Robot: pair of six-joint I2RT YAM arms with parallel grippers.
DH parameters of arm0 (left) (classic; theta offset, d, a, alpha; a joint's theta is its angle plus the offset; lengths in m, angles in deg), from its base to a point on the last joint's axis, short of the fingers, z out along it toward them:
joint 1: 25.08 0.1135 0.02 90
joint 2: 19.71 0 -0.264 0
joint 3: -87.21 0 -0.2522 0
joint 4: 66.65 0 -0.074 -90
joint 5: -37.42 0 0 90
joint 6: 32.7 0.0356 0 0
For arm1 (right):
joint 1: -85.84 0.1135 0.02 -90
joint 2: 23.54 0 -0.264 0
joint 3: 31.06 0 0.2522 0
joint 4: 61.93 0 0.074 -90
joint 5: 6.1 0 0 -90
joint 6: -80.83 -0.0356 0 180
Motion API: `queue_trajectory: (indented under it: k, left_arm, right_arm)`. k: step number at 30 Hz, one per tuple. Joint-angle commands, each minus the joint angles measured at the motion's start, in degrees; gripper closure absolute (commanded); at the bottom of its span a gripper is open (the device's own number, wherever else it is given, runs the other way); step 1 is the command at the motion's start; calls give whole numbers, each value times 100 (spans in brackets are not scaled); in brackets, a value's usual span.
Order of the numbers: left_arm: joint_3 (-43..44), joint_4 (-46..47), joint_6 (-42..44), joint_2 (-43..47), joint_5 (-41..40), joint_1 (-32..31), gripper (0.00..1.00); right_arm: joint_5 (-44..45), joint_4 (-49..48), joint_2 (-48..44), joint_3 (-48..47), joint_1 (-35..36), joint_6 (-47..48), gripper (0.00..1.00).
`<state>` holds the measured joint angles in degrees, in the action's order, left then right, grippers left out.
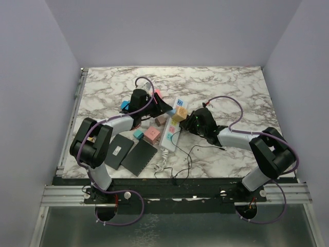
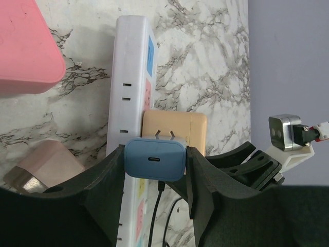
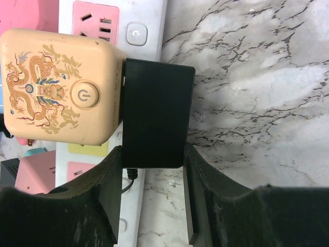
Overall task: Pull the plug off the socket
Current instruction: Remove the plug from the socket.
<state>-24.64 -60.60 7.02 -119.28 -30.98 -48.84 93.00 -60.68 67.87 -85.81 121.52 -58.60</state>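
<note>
- Right gripper (image 3: pixel 152 154): its two fingers press on opposite sides of the black plug (image 3: pixel 157 108). It is clamped on the plug, with no gap showing.
- The black plug sits at centre frame in the right wrist view, over the right edge of the socket (image 3: pixel 146 15). Its left side touches the beige cube adapter (image 3: pixel 56 87). Its pins are hidden, so I judge it still seated.
- Key relation: the socket's long axis runs top to bottom along the left of that frame, and the fingers close across it. The pull should therefore go straight off the socket's face, back toward the camera, with no sideways slide into the cube.
- Left gripper (image 2: pixel 154 157): clamped on the blue plug (image 2: pixel 154 160) at lower centre of the left wrist view. Two slanted outlet slots of the beige cube show at the plug's upper edge, so I judge it still plugged into the cube.
- Top view: both grippers meet at mid-strip, and the right one is on the black plug.
</note>
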Motion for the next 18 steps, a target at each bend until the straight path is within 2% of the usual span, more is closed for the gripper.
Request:
queue_trajectory:
  k: [1, 6, 12, 18]
  left_arm:
    - [-174, -151, 63, 101, -145, 66, 100]
    - [-177, -177, 618, 493, -552, -38, 100]
    - [-40, -223, 1222, 600, -562, -276, 100]
    - [492, -1051, 1900, 480, -820, -534, 100]
  right_arm:
    - [-90, 708, 321, 69, 43, -15, 100]
    - [-70, 795, 425, 5, 43, -44, 100]
    - [18, 918, 485, -62, 44, -34, 100]
    - [192, 1098, 553, -147, 44, 14, 100]
